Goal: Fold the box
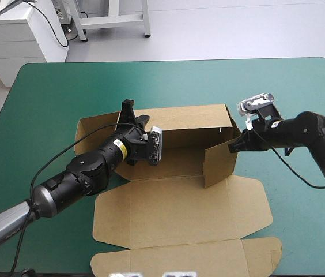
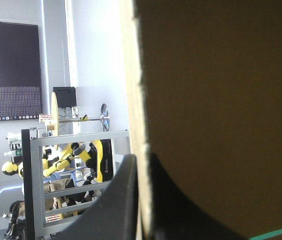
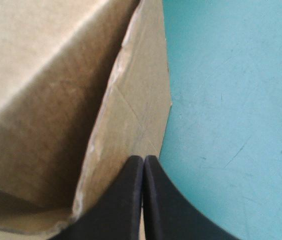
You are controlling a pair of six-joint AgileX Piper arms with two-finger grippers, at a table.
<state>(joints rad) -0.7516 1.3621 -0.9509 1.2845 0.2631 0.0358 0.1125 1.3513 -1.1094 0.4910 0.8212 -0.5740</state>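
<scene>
Teal-green cover (image 1: 41, 109) lies over the table, and the brown box (image 1: 180, 202) sits near its middle, partly formed, with its lid panels flat toward the table's near edge. At the left, the left gripper (image 1: 135, 113) reaches over the box floor to the left end of the raised far wall; its black fingers (image 2: 123, 200) are all but together, an upright edge of the board pinched between them. The far wall stands along the back of the box. At the right end a side wall stands upright, and the right gripper (image 1: 235, 145) meets its upper edge from outside, its fingers pressed into one pointed arch on the board's edge, bare cover just beside them
</scene>
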